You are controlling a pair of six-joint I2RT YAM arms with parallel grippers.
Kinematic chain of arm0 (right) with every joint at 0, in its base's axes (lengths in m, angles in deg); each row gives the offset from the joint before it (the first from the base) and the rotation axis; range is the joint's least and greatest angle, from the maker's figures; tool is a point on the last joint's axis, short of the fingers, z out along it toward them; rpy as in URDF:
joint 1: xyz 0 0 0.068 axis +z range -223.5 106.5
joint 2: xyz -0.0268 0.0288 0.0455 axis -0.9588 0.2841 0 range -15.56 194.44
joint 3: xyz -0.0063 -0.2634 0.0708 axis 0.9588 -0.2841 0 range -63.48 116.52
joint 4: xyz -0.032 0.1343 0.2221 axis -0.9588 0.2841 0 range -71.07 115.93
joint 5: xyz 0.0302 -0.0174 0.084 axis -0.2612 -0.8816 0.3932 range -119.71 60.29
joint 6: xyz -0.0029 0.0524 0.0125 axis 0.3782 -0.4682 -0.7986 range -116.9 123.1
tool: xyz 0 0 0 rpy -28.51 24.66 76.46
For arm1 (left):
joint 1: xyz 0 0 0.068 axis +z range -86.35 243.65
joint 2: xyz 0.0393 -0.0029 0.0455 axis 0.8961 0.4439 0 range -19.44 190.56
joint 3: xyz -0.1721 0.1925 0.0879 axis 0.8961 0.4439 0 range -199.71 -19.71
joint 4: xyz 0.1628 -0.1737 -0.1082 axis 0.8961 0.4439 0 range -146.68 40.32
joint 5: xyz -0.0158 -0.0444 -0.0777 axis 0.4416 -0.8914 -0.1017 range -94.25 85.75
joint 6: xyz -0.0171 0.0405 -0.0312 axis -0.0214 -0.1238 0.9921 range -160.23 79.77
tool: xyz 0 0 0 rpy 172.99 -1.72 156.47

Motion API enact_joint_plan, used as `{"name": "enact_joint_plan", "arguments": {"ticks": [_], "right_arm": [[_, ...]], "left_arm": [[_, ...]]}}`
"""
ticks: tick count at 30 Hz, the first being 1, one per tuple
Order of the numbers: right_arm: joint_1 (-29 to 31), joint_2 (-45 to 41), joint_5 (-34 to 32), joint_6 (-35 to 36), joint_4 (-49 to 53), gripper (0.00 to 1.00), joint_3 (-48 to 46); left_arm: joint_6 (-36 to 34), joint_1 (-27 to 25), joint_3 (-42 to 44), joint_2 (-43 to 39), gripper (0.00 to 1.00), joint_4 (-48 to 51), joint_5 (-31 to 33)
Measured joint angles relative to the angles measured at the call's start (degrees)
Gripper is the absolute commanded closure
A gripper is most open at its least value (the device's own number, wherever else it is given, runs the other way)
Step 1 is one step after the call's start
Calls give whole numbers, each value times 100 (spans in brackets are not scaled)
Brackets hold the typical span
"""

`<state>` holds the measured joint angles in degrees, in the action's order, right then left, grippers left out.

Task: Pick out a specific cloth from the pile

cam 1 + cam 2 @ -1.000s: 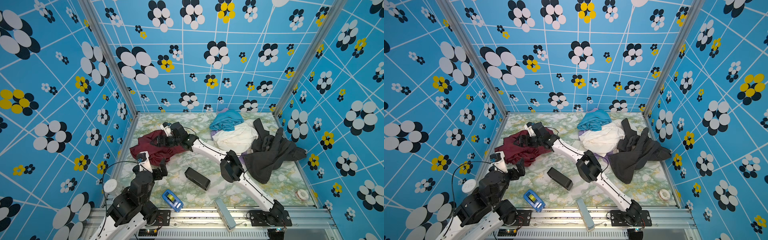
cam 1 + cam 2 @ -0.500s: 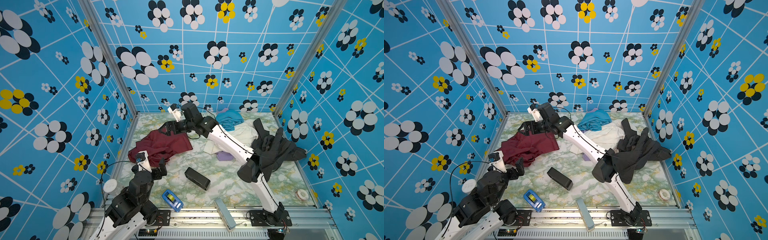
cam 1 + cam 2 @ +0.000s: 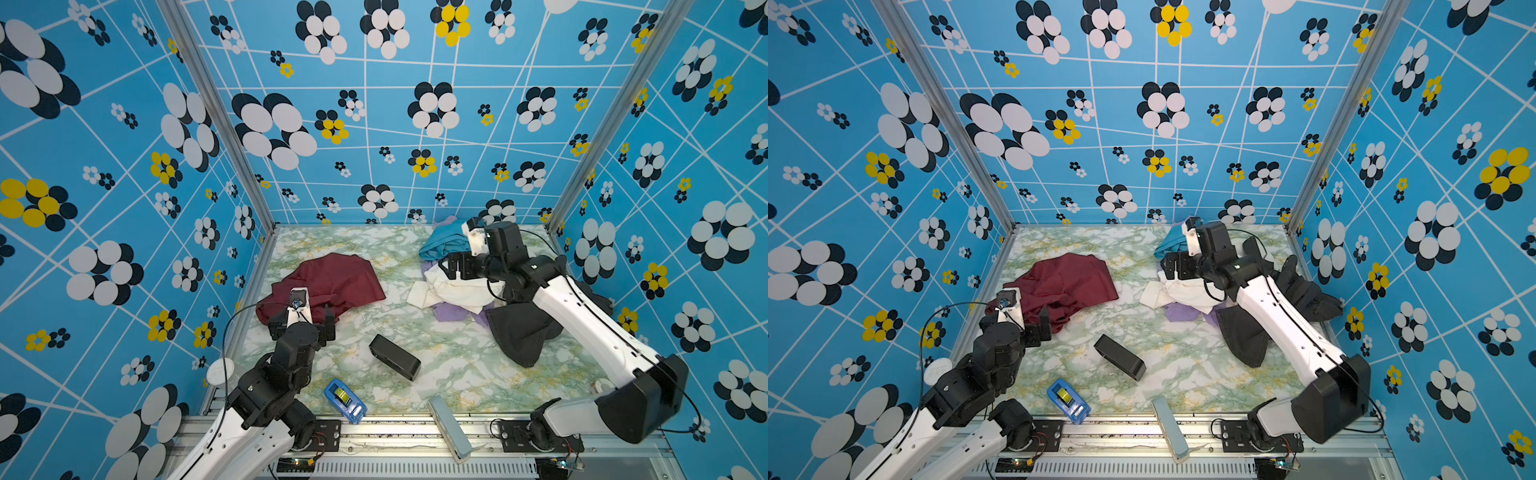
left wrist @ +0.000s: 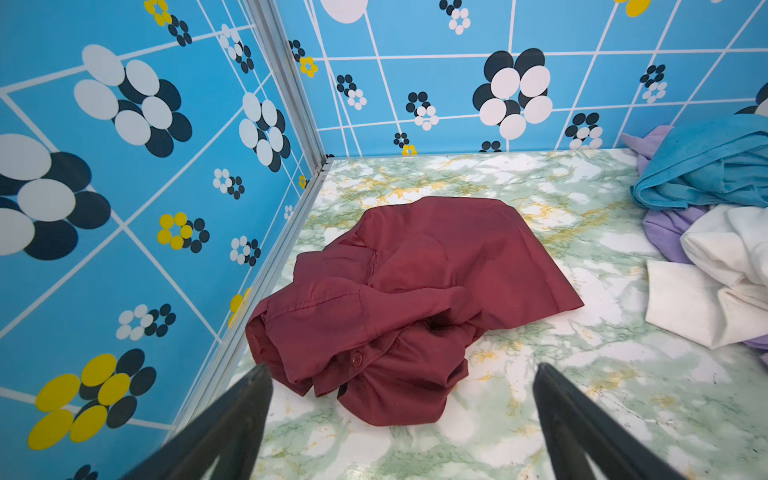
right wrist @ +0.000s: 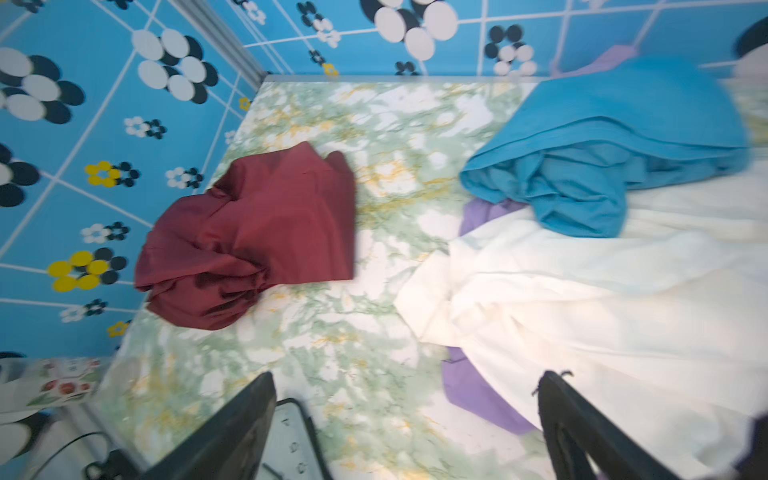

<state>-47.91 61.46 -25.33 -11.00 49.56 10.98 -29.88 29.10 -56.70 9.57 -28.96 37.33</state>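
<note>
Front rim: a grey block [image 3: 451, 428] and a blue case [image 3: 345, 401] are seen at the near edge of the marbled surface [image 3: 457, 374], apart from each other.
Black box: the black box [image 3: 394, 362] lies between the two arms, clear of all fabric.
Left tool: the left tool [image 4: 401, 370] is released, with its jaws spread wide and nothing gripped. It is pointed at the cloth's near edge, part of which it hides in both top views.
Cloth: the maroon cloth [image 3: 336, 280] lies crumpled by the left wall [image 3: 124, 249]. It is parted from the pile by a bare strip of surface.
Right arm: the right arm [image 3: 582, 316] is stretched across the charcoal garment [image 3: 521, 336], part of which is covered.
Right tool: the right tool [image 5: 408, 376] is released and empty over the white cloth [image 3: 449, 291]. It does not touch the cloth.
Pile: the pile [image 3: 1187, 291] is heaped toward the far right corner. The sky-blue garment [image 3: 442, 245] is set at its back, and the lavender garment [image 3: 453, 313] shows beneath the white.
</note>
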Motion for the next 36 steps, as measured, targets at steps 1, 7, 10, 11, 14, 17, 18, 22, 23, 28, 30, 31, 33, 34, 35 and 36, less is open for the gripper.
{"name": "enact_joint_plan", "arguments": {"ticks": [1,7,10,11,14,17,18,22,23,28,30,31,33,34,35,36], "right_arm": [[-103,-306,-184,101,-42,1,-282],[-953,-1530,-807,459,-487,1,-1499],[-1248,-1742,-986,595,-846,1,-1976],[-1338,-1742,-1012,627,-973,1,-2127],[-1633,-1545,-1139,669,-1309,1,-2481],[-1993,-1224,-1405,667,-1746,1,-2833],[-2098,-1141,-1486,667,-1878,1,-2951],[-2452,-765,-1615,673,-2568,1,-3467],[-2503,-649,-1615,691,-2793,1,-3589],[-2623,-57,-1635,754,-3687,1,-3864],[-2647,101,-1633,758,-3910,1,-3864],[-2651,166,-1633,769,-4009,1,-3864],[-2651,214,-1628,772,-4083,1,-3864],[-2651,210,-1626,772,-4092,1,-3864],[-2653,190,-1609,772,-4113,1,-3864],[-2653,155,-1598,772,-4116,1,-3864]], "left_arm": [[-48,181,79,70,1,-131,-76],[-74,1923,476,848,1,-929,-1150],[-162,2426,780,1325,1,-1576,-1521],[-186,2555,920,1473,1,-1836,-1650],[-264,2863,1296,1897,1,-2566,-1954],[-431,2962,1735,2284,1,-3458,-2164],[-472,2966,1860,2363,1,-3692,-2218],[-684,3075,2286,2647,1,-4721,-2415],[-715,3139,2328,2750,1,-4940,-2450],[-848,3370,2345,3261,1,-5716,-2651],[-881,3386,2343,3423,1,-5910,-2732],[-905,3392,2343,3504,1,-6019,-2782],[-942,3421,2343,3611,1,-6201,-2887],[-960,3442,2343,3652,1,-6297,-2940],[-960,3462,2343,3687,1,-6402,-2990],[-962,3484,2343,3722,1,-6513,-3051]]}}
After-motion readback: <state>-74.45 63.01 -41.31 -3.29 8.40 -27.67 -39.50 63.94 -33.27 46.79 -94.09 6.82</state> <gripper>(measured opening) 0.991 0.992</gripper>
